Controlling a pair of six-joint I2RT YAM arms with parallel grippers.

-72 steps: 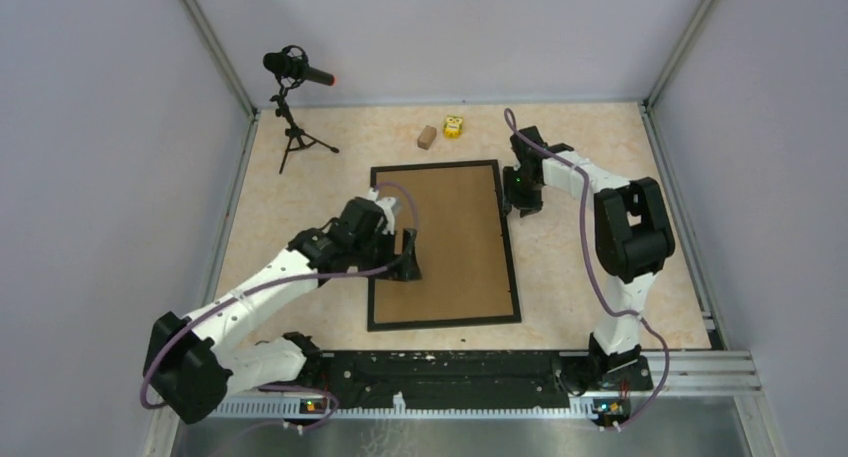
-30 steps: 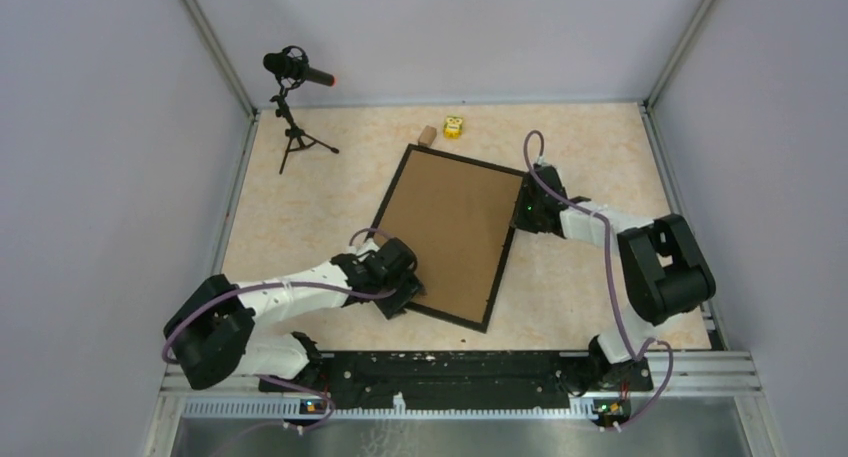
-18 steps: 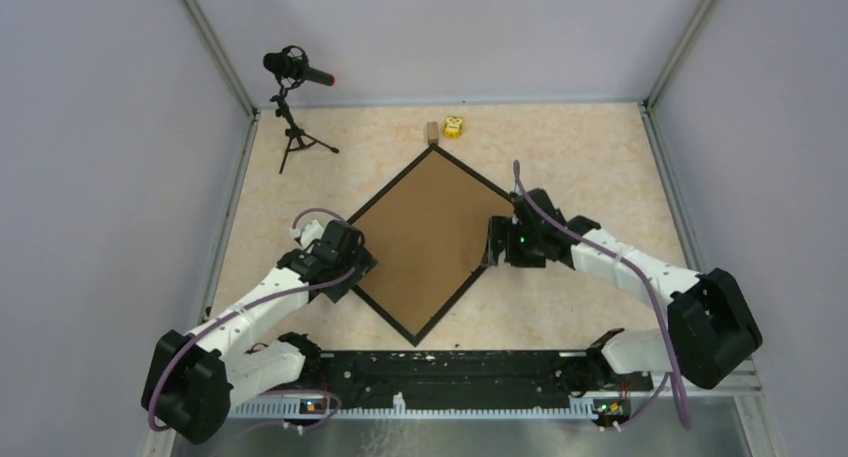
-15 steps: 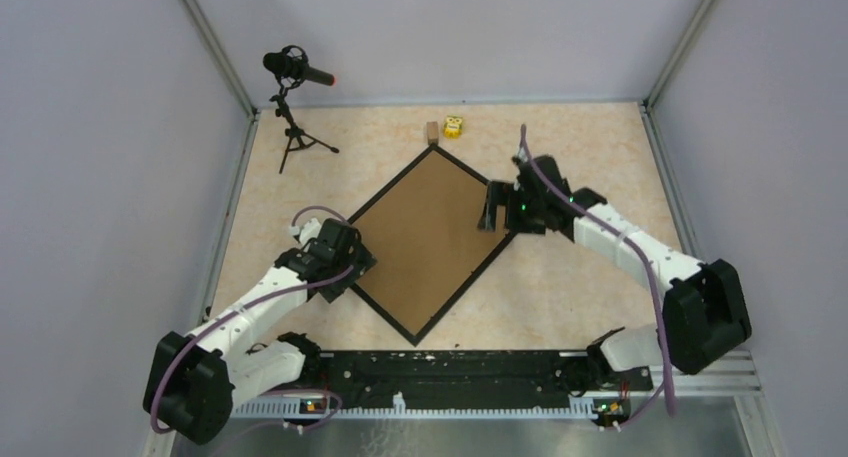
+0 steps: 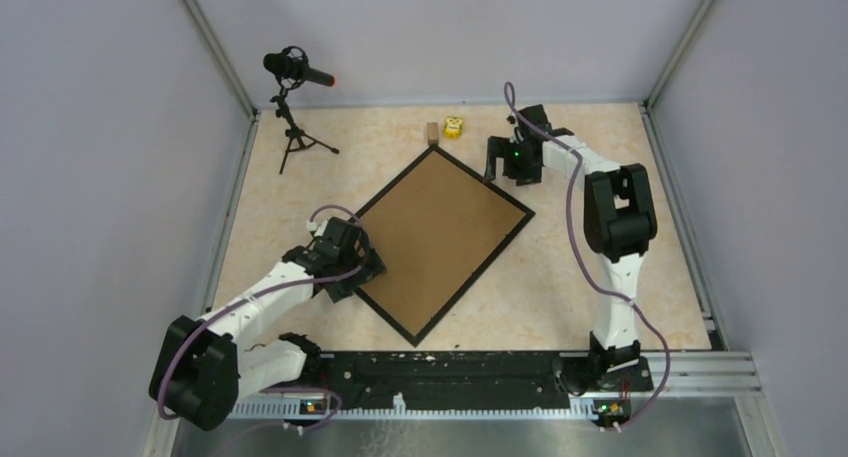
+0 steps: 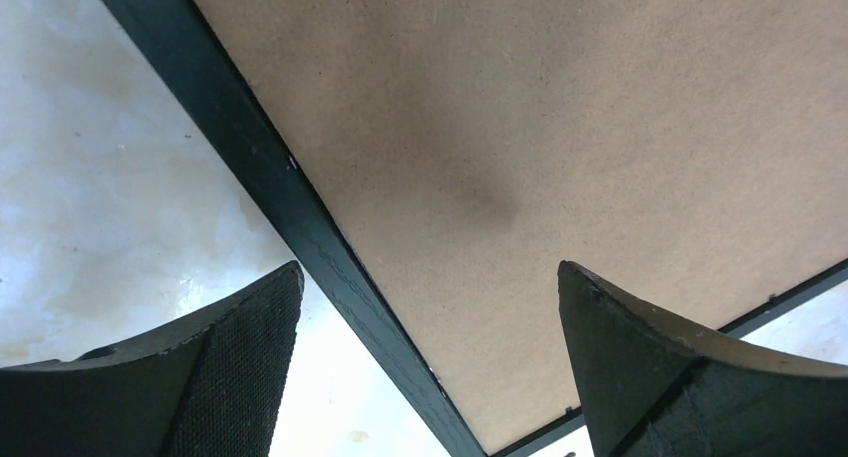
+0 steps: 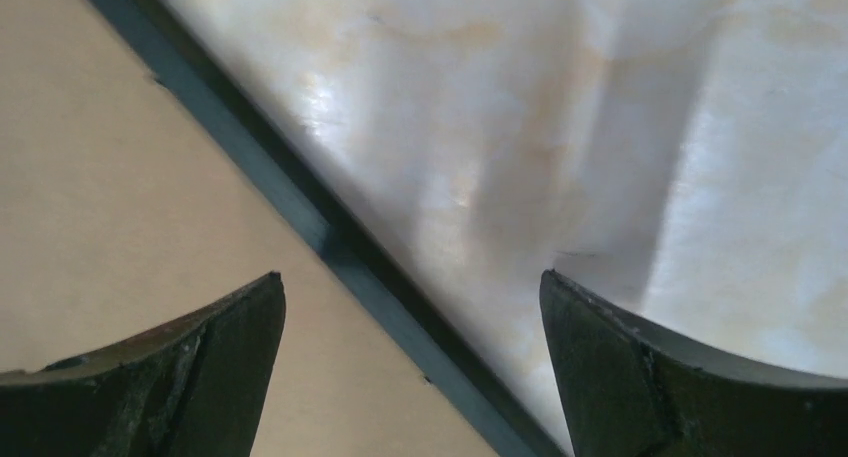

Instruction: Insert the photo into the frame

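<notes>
The black frame (image 5: 473, 278) lies flat on the table, turned like a diamond, with the brown backing board (image 5: 441, 239) filling it. The photo is hidden. My left gripper (image 5: 352, 269) hovers open over the frame's left corner. In the left wrist view the frame's bar (image 6: 300, 209) and the board (image 6: 560, 127) pass between the spread fingers (image 6: 240, 362) of the left gripper (image 6: 430, 277). My right gripper (image 5: 494, 165) stands open just above the frame's far right edge. In the right wrist view, that gripper (image 7: 412, 282) straddles the bar (image 7: 335, 239), holding nothing.
A microphone on a small tripod (image 5: 293, 75) stands at the far left. A small wooden block (image 5: 431, 132) and a yellow toy (image 5: 454, 127) lie just beyond the frame's top corner. Grey walls enclose the table (image 5: 600, 267) on three sides.
The frame has turned from square-on to a diamond. Both grippers have opened and let go of it. The right arm has swung back toward the far edge.
</notes>
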